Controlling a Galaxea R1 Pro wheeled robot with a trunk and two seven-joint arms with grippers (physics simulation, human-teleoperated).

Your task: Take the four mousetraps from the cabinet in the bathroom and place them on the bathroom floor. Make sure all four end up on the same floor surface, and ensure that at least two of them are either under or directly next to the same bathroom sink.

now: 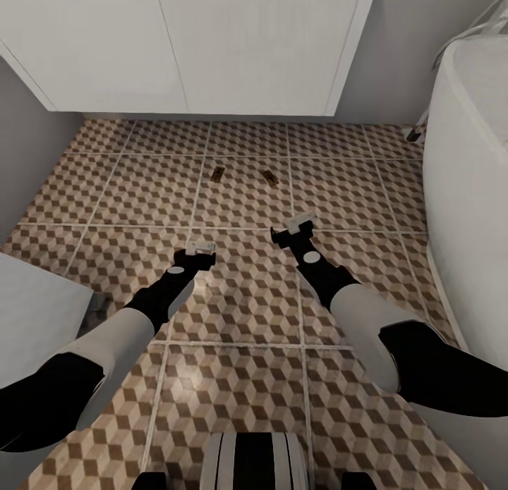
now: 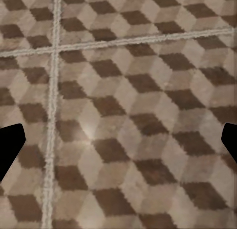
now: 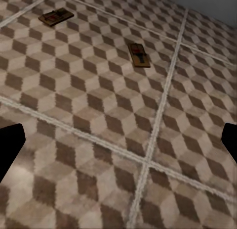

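Grippers hang low over the bathroom floor [image 1: 240, 314], the left gripper [image 1: 200, 248] a little nearer than the right gripper [image 1: 302, 223]. Both have jaws spread wide and hold nothing. Farther on, two mousetraps lie flat on the tiles, the left mousetrap [image 1: 218, 173] and the right mousetrap [image 1: 271, 178] near each other, just in front of the white vanity [image 1: 212, 53]. A white bathtub [image 1: 469, 194] stands at the right.

I see both arms stretched forward mid-frame, left end effector [image 1: 200, 247] and right end effector [image 1: 301, 223] spread open, empty
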